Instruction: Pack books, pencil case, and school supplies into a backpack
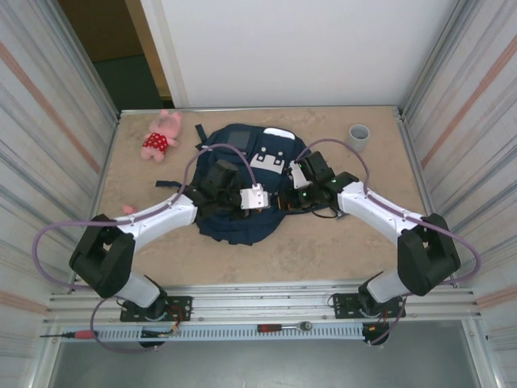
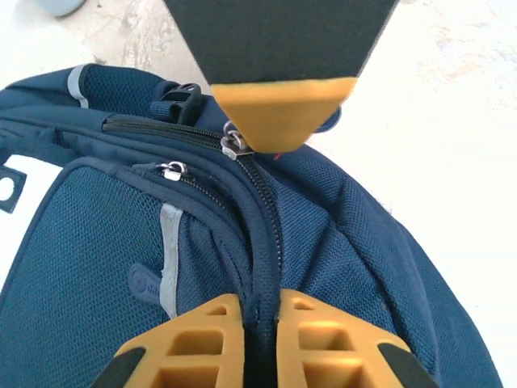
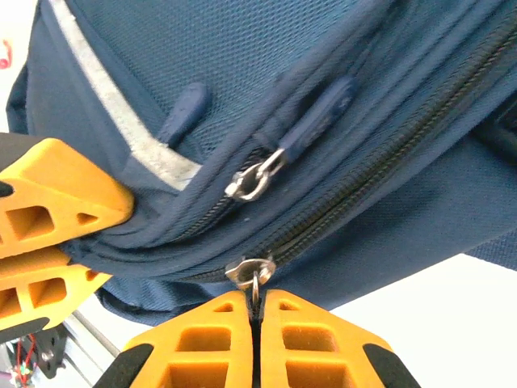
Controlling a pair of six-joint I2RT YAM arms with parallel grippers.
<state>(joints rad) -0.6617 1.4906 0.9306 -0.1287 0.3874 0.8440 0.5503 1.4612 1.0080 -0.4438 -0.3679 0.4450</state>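
Note:
The navy backpack (image 1: 234, 226) lies flat in the middle of the table, and both arms reach onto it. My left gripper (image 2: 260, 303) is shut on a raised fold of the backpack (image 2: 97, 267) along its main zipper seam. My right gripper (image 3: 258, 301) is shut on the ring of the silver zipper pull (image 3: 252, 272) of that zipper, at the edge of the backpack (image 3: 242, 65). One right finger (image 2: 279, 109) shows in the left wrist view above the same pull (image 2: 234, 144). The left fingers (image 3: 56, 210) appear at the left of the right wrist view. The books, pencil case and school supplies are out of view.
A pink plush toy (image 1: 161, 136) lies at the back left of the table and a grey cup (image 1: 359, 133) stands at the back right. Metal walls close in both sides. A ratchet (image 1: 284, 326) and a screwdriver (image 1: 69, 332) lie on the front rail.

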